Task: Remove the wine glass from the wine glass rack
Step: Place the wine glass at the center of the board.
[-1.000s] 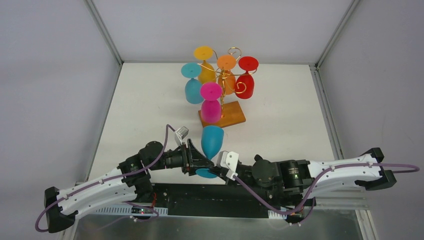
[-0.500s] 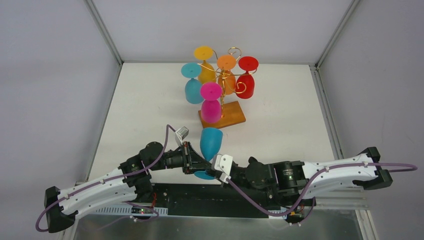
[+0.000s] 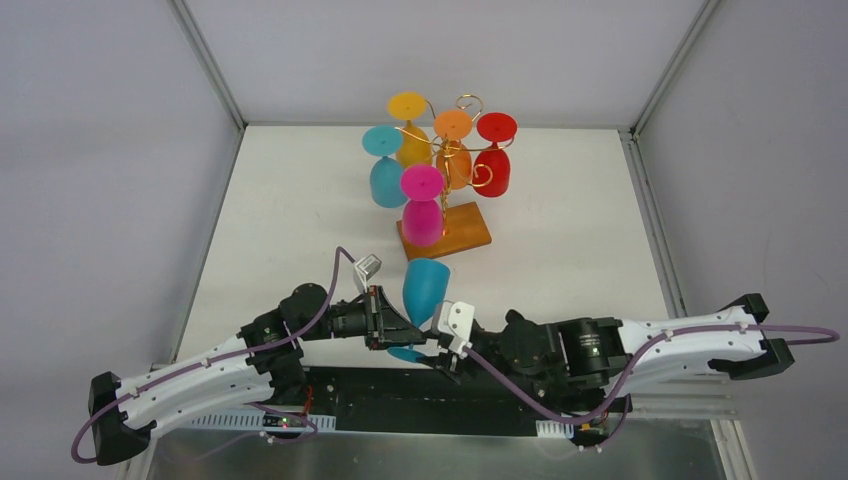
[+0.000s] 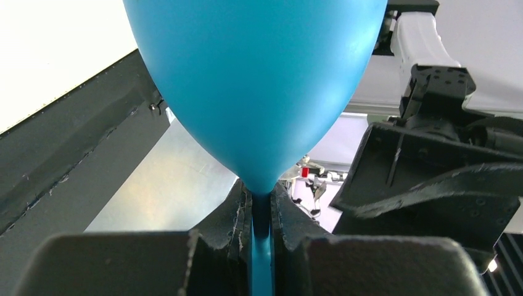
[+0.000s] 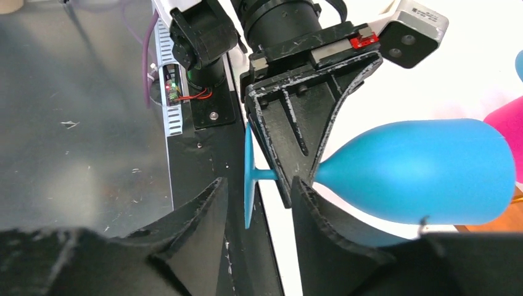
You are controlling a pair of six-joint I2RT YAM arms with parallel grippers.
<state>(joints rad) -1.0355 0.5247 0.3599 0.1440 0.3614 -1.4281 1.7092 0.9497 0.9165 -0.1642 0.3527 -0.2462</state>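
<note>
Since a second ago the grip has changed hands. The right gripper [image 5: 259, 206], then closed on the stem, now stands with its jaws apart. The left gripper [image 4: 261, 213], then open, is now clamped on the stem of the matte blue wine glass [image 3: 425, 287].

Left wrist view: both pads [image 4: 237, 216] press the thin stem just below the bowl.

Right wrist view: the glass's round foot sits in the gap between the right fingers [image 5: 200, 222], with space showing on either side and no contact seen.

Location of the glass: off the gold wire wine glass rack with brown wooden base [image 3: 468, 231]. It is held roughly level over the near part of the white table [image 3: 570, 230], bowl toward the rack, foot toward the arm bases. The bowl's rim is near the rack's base but apart from it.

Rack: upright, toward the far side of the table. Five glasses hang bowl-down from it: yellow glass [image 3: 413, 148], orange glass [image 3: 453, 166], red glass [image 3: 491, 172], magenta glass [image 3: 422, 222], light blue glass [image 3: 386, 183].
</note>
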